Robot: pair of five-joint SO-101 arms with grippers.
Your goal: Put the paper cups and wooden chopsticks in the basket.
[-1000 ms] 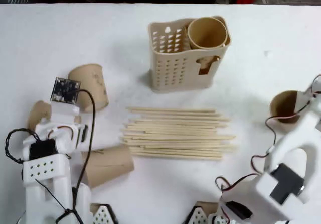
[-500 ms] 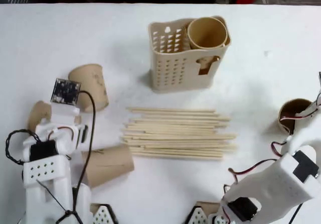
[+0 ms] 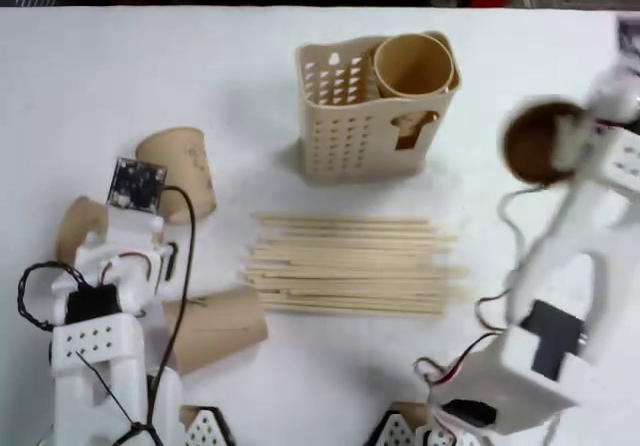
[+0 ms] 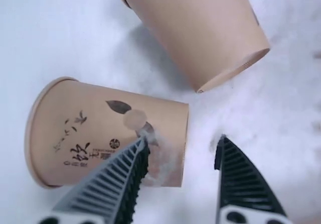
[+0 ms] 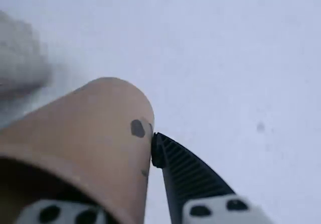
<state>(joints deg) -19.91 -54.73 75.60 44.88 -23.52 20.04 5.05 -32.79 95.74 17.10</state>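
Nearest, by the left gripper (image 4: 183, 143): wide open, empty, poised at the base end of a cup (image 4: 108, 128) lying on the table (image 3: 120, 66). Probably light, thin-walled, easily crushed; best pinched gently across the rim. Farther out, chopsticks (image 3: 350, 264) piled before the basket (image 3: 350, 131). Beside that, right gripper (image 3: 578, 144) clamped on the wall of a held cup (image 3: 530, 141).

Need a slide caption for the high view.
Right end effector holds a paper cup near the basket; chopsticks and other cups lie outside.

White plastic arms (image 3: 95, 341) carry black cables (image 3: 187, 251), black ribbed fingers (image 4: 120, 184) and, seemingly, a small circuit board (image 3: 136, 184).
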